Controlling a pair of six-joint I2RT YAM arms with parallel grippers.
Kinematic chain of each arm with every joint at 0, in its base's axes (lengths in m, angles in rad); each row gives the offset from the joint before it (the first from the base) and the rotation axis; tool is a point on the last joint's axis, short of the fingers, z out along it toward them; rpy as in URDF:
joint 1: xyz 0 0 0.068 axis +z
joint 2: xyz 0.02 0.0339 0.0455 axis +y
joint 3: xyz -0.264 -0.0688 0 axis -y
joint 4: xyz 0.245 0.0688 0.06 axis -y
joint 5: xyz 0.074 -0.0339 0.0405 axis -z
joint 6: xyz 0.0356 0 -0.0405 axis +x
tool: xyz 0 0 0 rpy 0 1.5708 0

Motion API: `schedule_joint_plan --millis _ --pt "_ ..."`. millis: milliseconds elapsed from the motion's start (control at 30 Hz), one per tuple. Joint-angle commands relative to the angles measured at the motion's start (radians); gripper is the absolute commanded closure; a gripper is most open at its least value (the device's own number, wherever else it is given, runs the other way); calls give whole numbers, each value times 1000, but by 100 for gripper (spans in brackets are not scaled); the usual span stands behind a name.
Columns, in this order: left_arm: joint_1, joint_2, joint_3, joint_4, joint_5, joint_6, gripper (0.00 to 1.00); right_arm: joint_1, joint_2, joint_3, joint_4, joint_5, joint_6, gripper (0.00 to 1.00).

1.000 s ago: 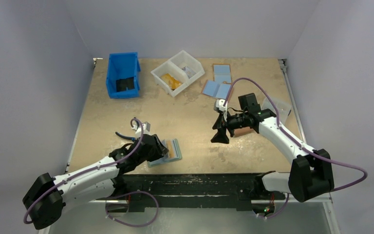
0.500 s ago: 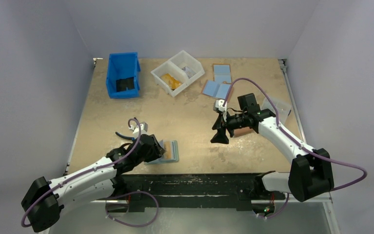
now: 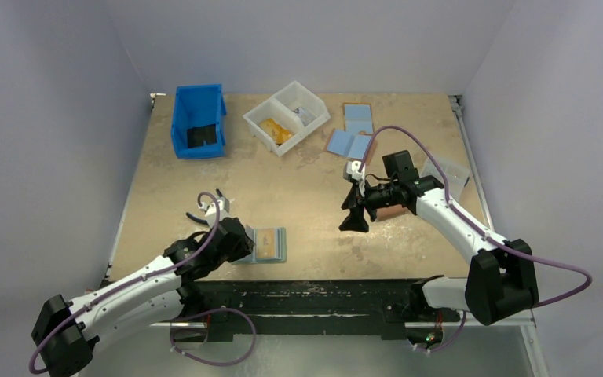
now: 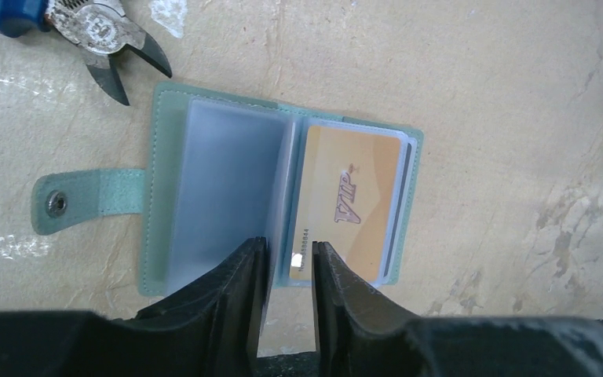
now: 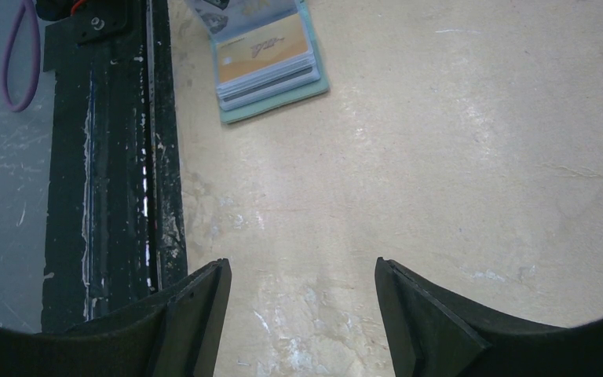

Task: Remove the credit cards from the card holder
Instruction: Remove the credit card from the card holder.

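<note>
Beside the open card holder [image 4: 228, 188], blue-handled cutters [image 4: 102, 39].

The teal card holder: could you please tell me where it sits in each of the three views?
Top external: card holder lower left of centre, lying open.
Left wrist: card holder fills the centre, snap tab pointing left.
Right wrist: card holder at the top, left of centre, partly cropped.
Shared landmark: the orange card showing in its sleeve.
</note>
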Motion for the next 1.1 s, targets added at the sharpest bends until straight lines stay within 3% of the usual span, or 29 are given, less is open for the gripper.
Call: schedule_joint_plan --millis 0,233,500,567,700,900,1067 --pt "5 9 35 -21 -38 8 72 6 3 6 11 3 -4 25" --pt "6 6 30 -16 -38 11 82 7 3 6 10 3 -5 25" --pt "6 36 9 16 -49 11 84 12 2 6 10 0 -4 25" --pt "5 56 9 43 -40 26 98 13 2 6 8 -3 -5 25" --pt "6 60 13 111 -11 74 100 19 -1 4 8 -26 1 25" --pt "5 9 -46 409 155 205 100 31 -6 4 15 -151 30 25" --pt "6 87 -80 716 245 276 100 38 -2 -17 99 -249 123 27"
